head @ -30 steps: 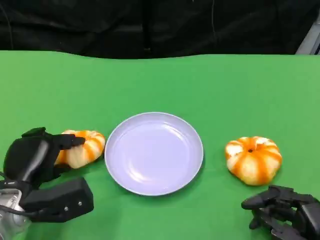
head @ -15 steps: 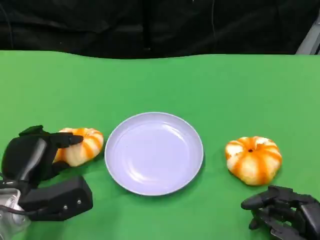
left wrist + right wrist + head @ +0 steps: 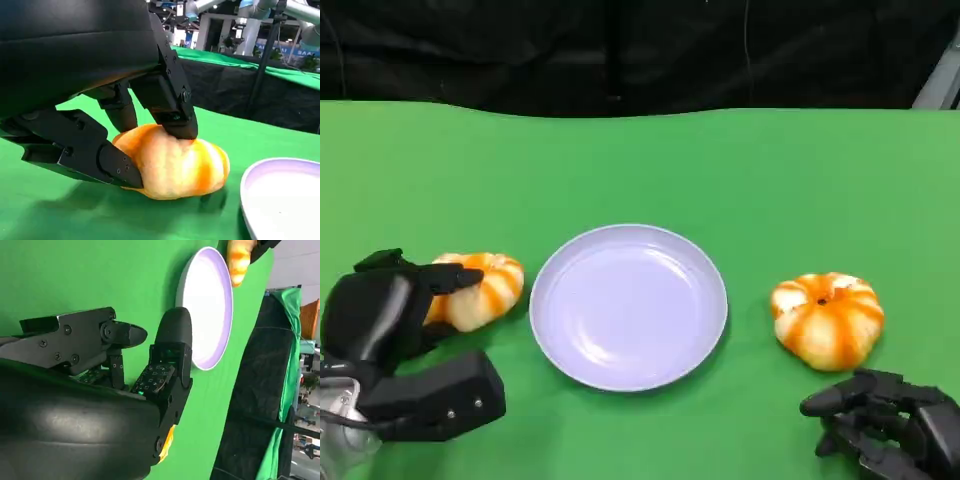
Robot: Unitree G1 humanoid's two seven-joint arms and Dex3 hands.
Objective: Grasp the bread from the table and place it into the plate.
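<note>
Two black hands low in the head view. Left hand [image 3: 375, 310] at 8 o'clock of the plate, fingers wrapped over the left pumpkin-shaped bread [image 3: 475, 288]; the left wrist view shows one finger pressing the bun's top and another under its near side, so it's clamped on that bread [image 3: 172, 167]. Whether the bun is off the green table [image 3: 640, 160] I can't tell; a shadow sits right beneath it.

Right hand [image 3: 890, 430] at 4 o'clock of the plate, holds nothing; in the right wrist view its fingers [image 3: 167, 367] stand apart. Second striped bread [image 3: 827, 320] lies just at 11 o'clock of that hand, not touching it, roughly at 3 o'clock of the plate.

Key relation: the held bread lies just beside the lavender plate [image 3: 628, 306], at the plate's 9 o'clock, its long axis running roughly toward the plate. From the left hand, the plate is at 3 o'clock, near. Judgement: grasp looks done on the left side; next is lift and carry toward 3 o'clock, over the rim [image 3: 250, 175]. Risk: dragging the bun into the rim if lifted too low.

Black curtain at the far edge.
</note>
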